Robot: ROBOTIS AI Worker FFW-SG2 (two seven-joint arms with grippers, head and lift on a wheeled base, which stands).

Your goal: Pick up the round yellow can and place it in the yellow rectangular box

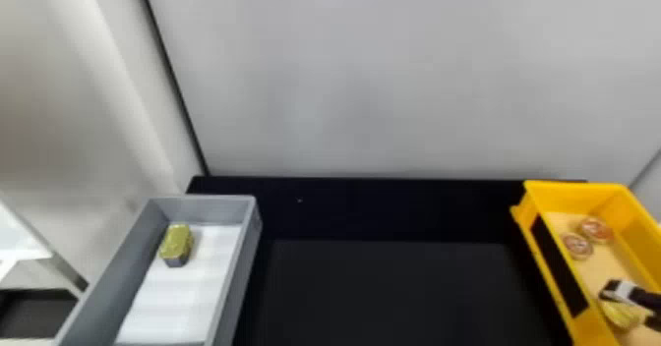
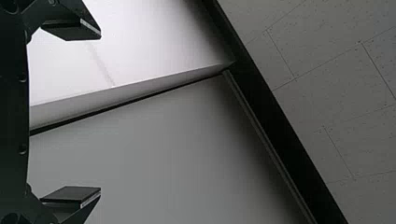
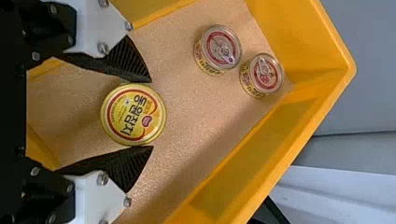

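In the head view my right gripper (image 1: 630,306) is low inside the yellow rectangular box (image 1: 620,188), at the round yellow can (image 1: 617,316). From the right wrist, the gripper (image 3: 152,115) has its two ribbed fingers on opposite sides of the round yellow can (image 3: 133,115), opening. The can's lid faces the camera, over the box's tan floor (image 3: 187,135); whether it touches that floor I cannot tell. My left gripper (image 2: 100,113) stands open and holds nothing, facing walls and ceiling.
Two smaller round cans, one (image 3: 218,49) beside the other (image 3: 262,75), sit near one end of the yellow box. At the left of the black table (image 1: 383,291) stands a grey box (image 1: 248,256) holding a gold-topped angular can (image 1: 177,244).
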